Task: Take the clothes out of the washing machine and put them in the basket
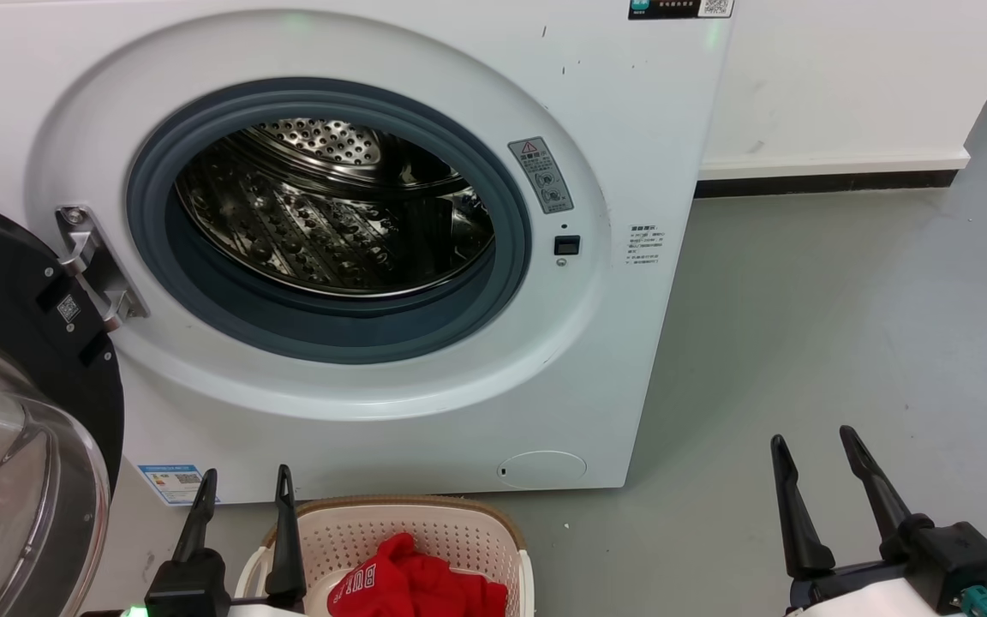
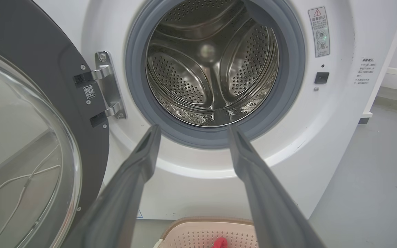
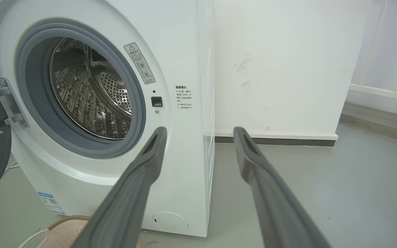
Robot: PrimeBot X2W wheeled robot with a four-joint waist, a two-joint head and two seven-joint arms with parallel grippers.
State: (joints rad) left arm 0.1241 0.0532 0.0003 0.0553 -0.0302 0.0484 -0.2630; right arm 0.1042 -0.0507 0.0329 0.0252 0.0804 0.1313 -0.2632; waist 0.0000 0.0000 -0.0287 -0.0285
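The white washing machine (image 1: 631,154) stands open in front of me, its steel drum (image 1: 331,206) bare inside the grey ring. Its glass porthole door (image 1: 14,446) hangs swung out at the left. Below the opening sits the cream basket (image 1: 425,523) with the red clothes (image 1: 412,583) lying in it. My left gripper (image 1: 247,480) is open just left of the basket's rim, nothing between its fingers. My right gripper (image 1: 815,441) is open over the bare floor at the lower right. In the left wrist view the gripper (image 2: 192,129) points at the drum (image 2: 212,62), basket (image 2: 198,230) below.
Grey floor (image 1: 845,326) spreads to the right of the machine, up to a white wall (image 1: 845,77) with a dark skirting strip. The open door (image 2: 29,137) takes up the space on the left. The right wrist view shows the machine's side (image 3: 205,103) and the wall (image 3: 281,69).
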